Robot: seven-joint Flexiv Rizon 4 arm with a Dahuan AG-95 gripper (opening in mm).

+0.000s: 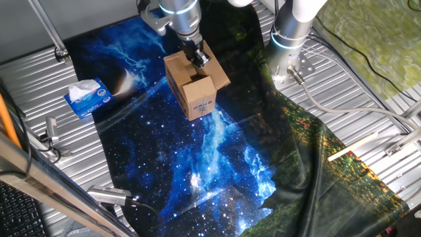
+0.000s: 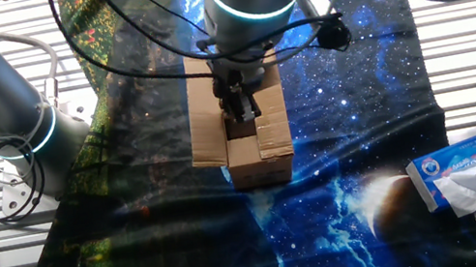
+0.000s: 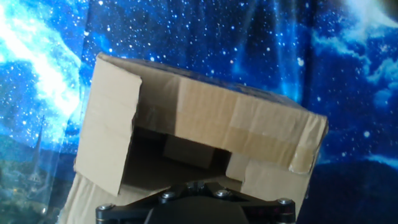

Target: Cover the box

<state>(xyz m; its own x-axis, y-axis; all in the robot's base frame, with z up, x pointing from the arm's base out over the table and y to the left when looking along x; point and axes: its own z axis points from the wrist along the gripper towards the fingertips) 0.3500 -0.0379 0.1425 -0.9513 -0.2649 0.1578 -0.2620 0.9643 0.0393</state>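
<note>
Apparently claw sits low over the box, tips in its top opening to press flaps inward; box directly beneath, on the starry cloth. Claw width: shut.

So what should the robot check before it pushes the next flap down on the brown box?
1. Box standing upright on the starry cloth: ok.
2. Gripper right over the box top: ok.
3. Top fully covered: not ok, a dark gap shows between the flaps.
4. Gripper open or shut: shut.
5. Tissue box away from the work: ok.
6. Fingers clear of the flaps: cannot tell.
</note>
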